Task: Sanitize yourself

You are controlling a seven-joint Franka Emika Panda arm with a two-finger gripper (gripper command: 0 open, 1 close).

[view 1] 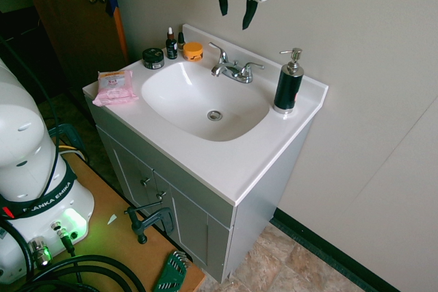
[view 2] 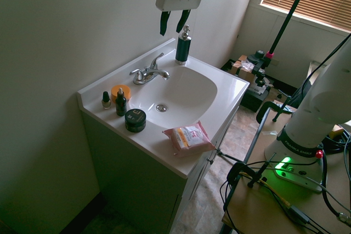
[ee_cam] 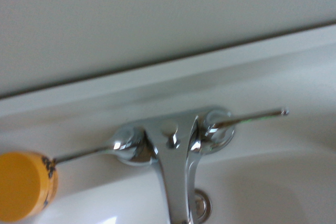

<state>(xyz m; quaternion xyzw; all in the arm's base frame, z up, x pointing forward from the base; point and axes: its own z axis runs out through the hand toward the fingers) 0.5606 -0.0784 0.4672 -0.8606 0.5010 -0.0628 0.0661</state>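
The thing to sanitize is my own white arm point(view 2: 313, 114), which ends in a boxy white gripper head with two slim black fingers. The gripper point(view 1: 235, 20) point(view 2: 170, 31) hangs high above the back of the sink, over the chrome faucet point(view 1: 233, 70) point(view 2: 149, 72) point(ee_cam: 173, 150). Its fingers stand open with nothing between them. A black pump bottle with a silver top point(view 1: 288, 87) point(view 2: 182, 47) stands upright on the counter's back corner, below the gripper and to one side of it.
The white sink counter point(view 1: 226, 162) also carries an orange jar point(view 1: 193, 50) point(ee_cam: 23, 184), a dark dropper bottle point(view 1: 171, 44), a black jar point(view 1: 152, 58) and a pink wipes pack point(view 1: 114, 87). The wall runs close behind the faucet. A wooden door point(view 1: 68, 11) stands beside the sink.
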